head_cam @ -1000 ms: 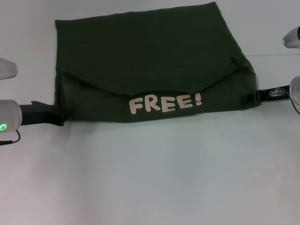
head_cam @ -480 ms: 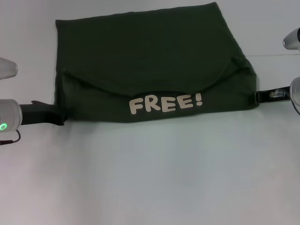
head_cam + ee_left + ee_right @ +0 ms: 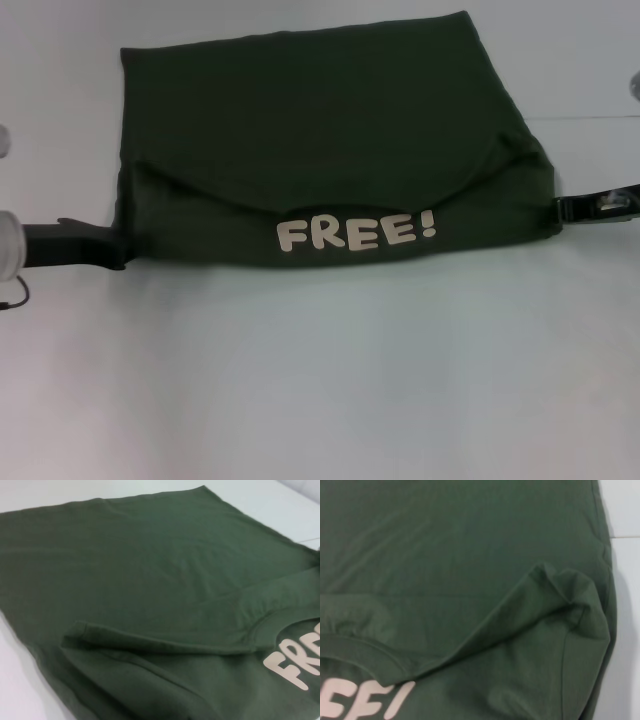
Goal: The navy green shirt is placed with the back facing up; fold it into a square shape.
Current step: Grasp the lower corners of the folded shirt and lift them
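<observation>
At far left, left gripper (image 3: pixel 95 245) low against table (image 3: pixel 320 380), gripping near-left corner of navy green shirt (image 3: pixel 320 130). Across centre, shirt lying flat, long axis side to side, near edge folded over so that cream "FREE!" lettering (image 3: pixel 355 231) faces up along near hem. At far right, right gripper (image 3: pixel 590 208) level with near-right corner, gripping cloth. Both arms roughly equally near, one at each end of folded edge. Judged: fold partly made, shape not yet square.
</observation>
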### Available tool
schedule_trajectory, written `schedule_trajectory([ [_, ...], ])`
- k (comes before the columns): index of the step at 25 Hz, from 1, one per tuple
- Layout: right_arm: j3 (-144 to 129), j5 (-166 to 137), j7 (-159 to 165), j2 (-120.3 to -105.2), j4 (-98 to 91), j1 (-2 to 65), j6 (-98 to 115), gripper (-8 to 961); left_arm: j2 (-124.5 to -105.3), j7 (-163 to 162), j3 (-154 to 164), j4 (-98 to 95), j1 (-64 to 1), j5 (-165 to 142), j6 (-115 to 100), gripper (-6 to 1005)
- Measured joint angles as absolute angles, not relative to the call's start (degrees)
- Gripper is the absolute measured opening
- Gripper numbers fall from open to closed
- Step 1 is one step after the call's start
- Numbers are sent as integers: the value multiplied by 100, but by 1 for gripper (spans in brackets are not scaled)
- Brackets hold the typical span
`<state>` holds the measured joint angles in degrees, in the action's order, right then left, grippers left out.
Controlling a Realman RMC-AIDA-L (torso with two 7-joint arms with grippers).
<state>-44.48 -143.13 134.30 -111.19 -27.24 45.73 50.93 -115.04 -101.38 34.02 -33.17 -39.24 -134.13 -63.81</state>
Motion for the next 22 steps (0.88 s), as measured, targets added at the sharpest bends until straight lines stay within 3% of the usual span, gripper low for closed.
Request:
schedule_trajectory([
  [9,-3839,-14305,13434,-11116,-3746,3944,6915,59,-11263,-10385,2461,-3773,-3902,-14320,-8084,34],
  [16,-3344,-14157,13358,-11353,-4743,3226,8126,59,-11131,-10475,2194,-4020,-3924,-14789,-8997,33],
  [22,-3122,-13551,13215,-11397,-5117,2600,8826,59,-11035,-10479,2068,-4229,-3947,-14977,-9866,33],
])
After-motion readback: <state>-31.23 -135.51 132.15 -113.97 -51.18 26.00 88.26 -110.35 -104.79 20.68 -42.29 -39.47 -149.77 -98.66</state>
